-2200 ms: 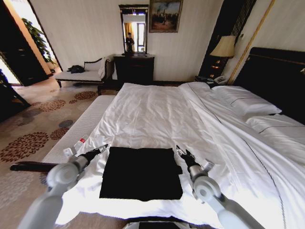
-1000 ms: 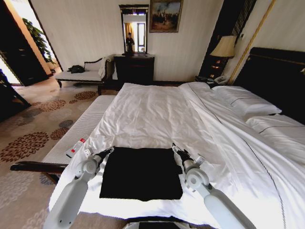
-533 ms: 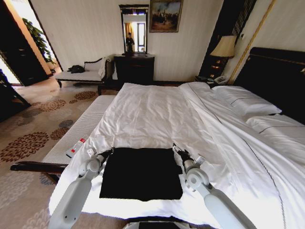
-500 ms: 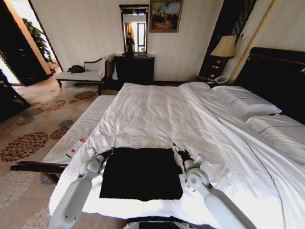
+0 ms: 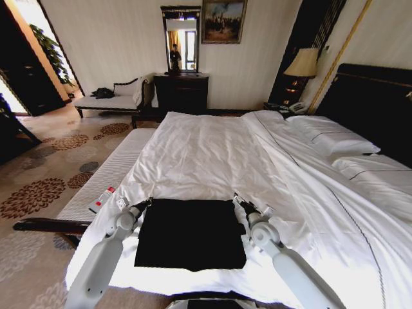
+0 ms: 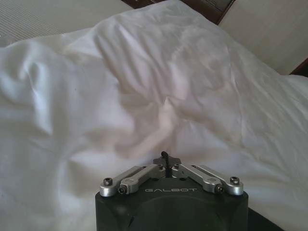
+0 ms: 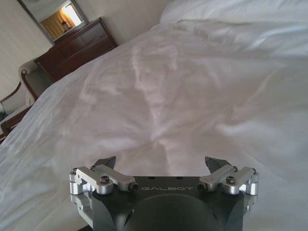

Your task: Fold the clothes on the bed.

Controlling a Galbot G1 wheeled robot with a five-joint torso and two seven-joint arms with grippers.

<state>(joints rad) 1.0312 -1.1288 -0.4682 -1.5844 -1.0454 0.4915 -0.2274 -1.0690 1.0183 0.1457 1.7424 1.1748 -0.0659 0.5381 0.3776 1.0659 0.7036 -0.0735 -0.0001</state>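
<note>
In the head view, the black T-shirt [image 5: 191,233] lies flat as a folded rectangle on the near end of the bed [image 5: 212,158], on the white duvet close to the foot edge. The left gripper [image 5: 144,203] sits at the shirt's far left corner, and the right gripper [image 5: 238,200] sits at its far right corner; both arms reach in from below. A small red-and-white remote [image 5: 102,199] lies on the bench beside the bed, left of the left arm. 2 white pillows [image 5: 331,138] rest near the dark headboard.

In the left wrist view, the left gripper [image 6: 165,157] has its fingertips pressed together just above the rumpled white sheet.

In the right wrist view, the right gripper [image 7: 161,163] has its fingers [image 7: 107,162] spread wide apart over the duvet, holding nothing.
</note>
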